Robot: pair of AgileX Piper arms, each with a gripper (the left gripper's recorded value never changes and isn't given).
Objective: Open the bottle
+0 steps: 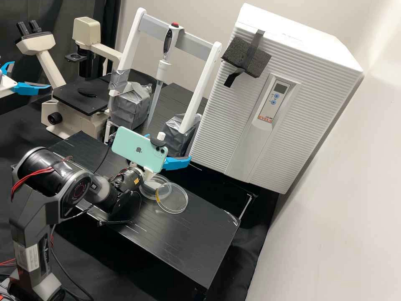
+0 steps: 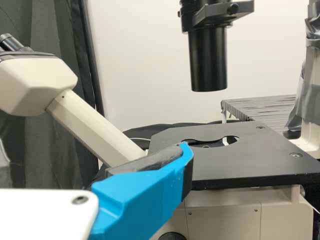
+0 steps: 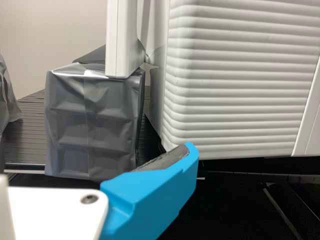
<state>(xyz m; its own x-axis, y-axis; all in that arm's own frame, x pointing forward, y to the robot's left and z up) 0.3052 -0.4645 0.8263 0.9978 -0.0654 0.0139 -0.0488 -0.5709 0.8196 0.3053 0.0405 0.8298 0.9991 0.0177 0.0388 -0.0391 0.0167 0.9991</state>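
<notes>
Two bright blue fingers of the right gripper [image 1: 168, 149] stand apart, jaws open. One finger [image 1: 178, 162] juts out below the mint-green phone [image 1: 135, 150] clamped on that wrist, and a sliver of the other shows over the phone's top edge. In the right wrist view the dark pad [image 3: 162, 161] is bare, with nothing pressed to it. The white knob of the phone's black clamp pokes up at the phone's top edge. Just behind it sits a grey tape-wrapped block [image 1: 178, 130], the foot of a white frame stand [image 1: 200, 83] from which a grey-and-white pipette [image 1: 163, 67] hangs. Under the wrist, two clear round petri dishes [image 1: 172, 201] lie overlapping on the black ridged platform [image 1: 188, 234], one with a yellow mark at its rim. Beside the stand is a tall white ribbed cabinet [image 1: 275, 96], a black foam block [image 1: 246, 56] strapped to its upper corner. Far across the bench the left gripper [image 1: 26, 76] hovers by the cream microscope [image 1: 62, 108], fingers spread, empty. Its pad [image 2: 150, 159] is bare in the left wrist view, level with the black microscope stage [image 2: 250, 160] and below a black cylindrical lens housing [image 2: 207, 55].
</notes>
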